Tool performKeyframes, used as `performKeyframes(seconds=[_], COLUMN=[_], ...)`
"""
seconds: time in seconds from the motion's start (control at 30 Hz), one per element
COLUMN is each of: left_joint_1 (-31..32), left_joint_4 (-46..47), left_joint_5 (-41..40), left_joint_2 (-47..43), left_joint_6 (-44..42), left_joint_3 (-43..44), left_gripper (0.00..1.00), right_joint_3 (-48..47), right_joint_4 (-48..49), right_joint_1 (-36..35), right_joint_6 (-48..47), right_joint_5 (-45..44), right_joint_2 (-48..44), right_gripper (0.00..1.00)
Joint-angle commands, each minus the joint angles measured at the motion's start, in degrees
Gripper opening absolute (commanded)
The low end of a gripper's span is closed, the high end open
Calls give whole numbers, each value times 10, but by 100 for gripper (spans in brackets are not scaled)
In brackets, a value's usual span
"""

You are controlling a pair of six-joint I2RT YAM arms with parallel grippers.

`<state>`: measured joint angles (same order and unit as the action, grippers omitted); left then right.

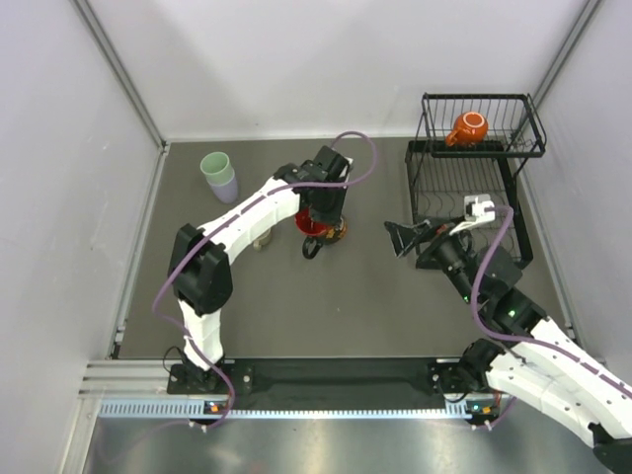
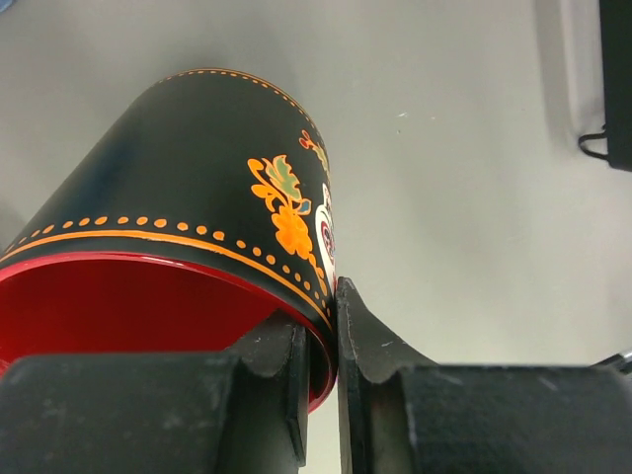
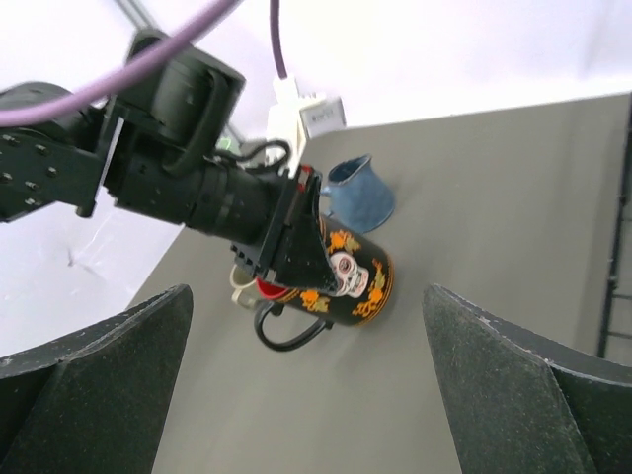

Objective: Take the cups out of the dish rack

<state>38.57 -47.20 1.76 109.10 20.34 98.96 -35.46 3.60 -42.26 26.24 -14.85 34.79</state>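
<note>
While the right gripper gapes, the left gripper pinches the red-lined black floral mug.

Evenly lit, white panel walls enclose a dark grey tabletop.

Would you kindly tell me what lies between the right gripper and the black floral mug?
Nothing: the top view shows bare grey table between the right gripper and the black floral mug, which the left gripper holds.
</note>
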Motion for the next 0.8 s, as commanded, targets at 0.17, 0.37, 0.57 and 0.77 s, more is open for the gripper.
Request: performKeyframes(seconds=[0.17,0.37,0.57,0.77], left_joint_1=[2,2,2,3], left_joint_4=[11,6,0,-3], left_joint_5=[-38,-40,-56,-45], left_joint_2=[29,59,85,81], left_joint_6=[-27,-27,-31,-32], left_joint_3=[70,84,101,106], left_gripper=[0,0,2,23], right_joint_3=[4,2,4,-1], right_joint_4=[-29,-34,-48,-50], right_joint_1=[-4,-4,-4,-4], right_joint_6=[-35,-34,-35,-40], right_joint_5=[-50,-61,-62,-71], right_joint_2=[-52,-60,-58,-48], right_gripper=[100,100,100,100])
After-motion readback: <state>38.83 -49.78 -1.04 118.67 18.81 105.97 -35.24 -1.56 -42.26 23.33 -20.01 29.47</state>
